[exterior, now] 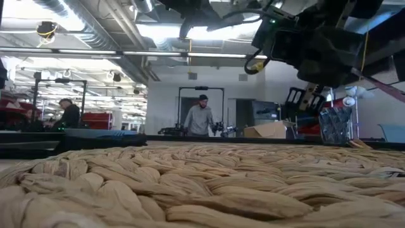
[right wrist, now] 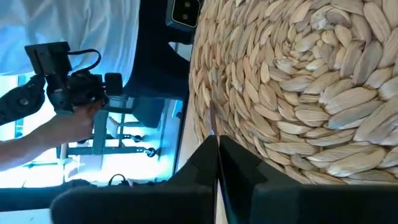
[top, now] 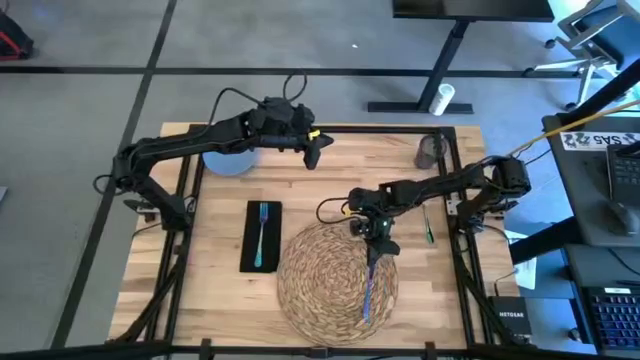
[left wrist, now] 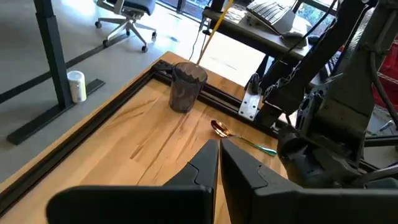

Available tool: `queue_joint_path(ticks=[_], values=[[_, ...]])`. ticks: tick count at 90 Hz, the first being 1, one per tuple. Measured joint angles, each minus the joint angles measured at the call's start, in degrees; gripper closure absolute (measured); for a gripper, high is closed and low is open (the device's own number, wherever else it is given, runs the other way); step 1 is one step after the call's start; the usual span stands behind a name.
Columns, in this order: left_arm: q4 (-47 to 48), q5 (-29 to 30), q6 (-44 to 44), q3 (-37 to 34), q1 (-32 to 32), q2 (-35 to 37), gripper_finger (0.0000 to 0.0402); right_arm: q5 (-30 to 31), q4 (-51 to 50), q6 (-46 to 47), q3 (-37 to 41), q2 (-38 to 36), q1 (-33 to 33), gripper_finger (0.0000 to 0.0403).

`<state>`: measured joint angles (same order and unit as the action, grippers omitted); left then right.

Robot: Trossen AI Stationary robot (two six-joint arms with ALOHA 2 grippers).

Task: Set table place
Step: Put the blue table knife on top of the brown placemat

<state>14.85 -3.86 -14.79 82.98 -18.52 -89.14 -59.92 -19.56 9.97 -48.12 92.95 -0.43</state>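
The woven placemat [top: 320, 285] lies at the table's near middle. A black napkin [top: 250, 240] with a teal fork [top: 262, 232] on it lies to its left. A pale blue plate [top: 228, 160] sits at the far left, partly under my left arm. My left gripper [top: 315, 152] [left wrist: 219, 146] hangs shut and holds nothing near the far edge. My right gripper [top: 378, 238] [right wrist: 217, 140] is over the placemat's far right part, shut on a blue-handled piece of cutlery [top: 369, 290]. A grey cup [left wrist: 186, 87] stands at the far right, with a green-handled spoon [left wrist: 239, 138] nearer. My right gripper pinches the far end of the cutlery piece [top: 375, 256] between its two fingers, coming from above. The long blue handle runs from the fingers toward the table's near edge, over the placemat. Whether it rests on the mat or hangs just above it, I cannot tell.
A black metal frame [top: 390, 130] runs along the table's edges. Bare wood [top: 350, 170] lies between the plate and the cup, and more to the right of the placemat, where the spoon [top: 428, 222] lies. People stand in the room behind the table.
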Motion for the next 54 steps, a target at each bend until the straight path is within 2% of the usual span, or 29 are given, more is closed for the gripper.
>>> queue_joint_path(ticks=[54], values=[[-0.04,0.02,0.0,0.0,0.0,0.0,0.0402,1.34,5.56,-5.57,-0.07,8.22,-0.02,0.0402]])
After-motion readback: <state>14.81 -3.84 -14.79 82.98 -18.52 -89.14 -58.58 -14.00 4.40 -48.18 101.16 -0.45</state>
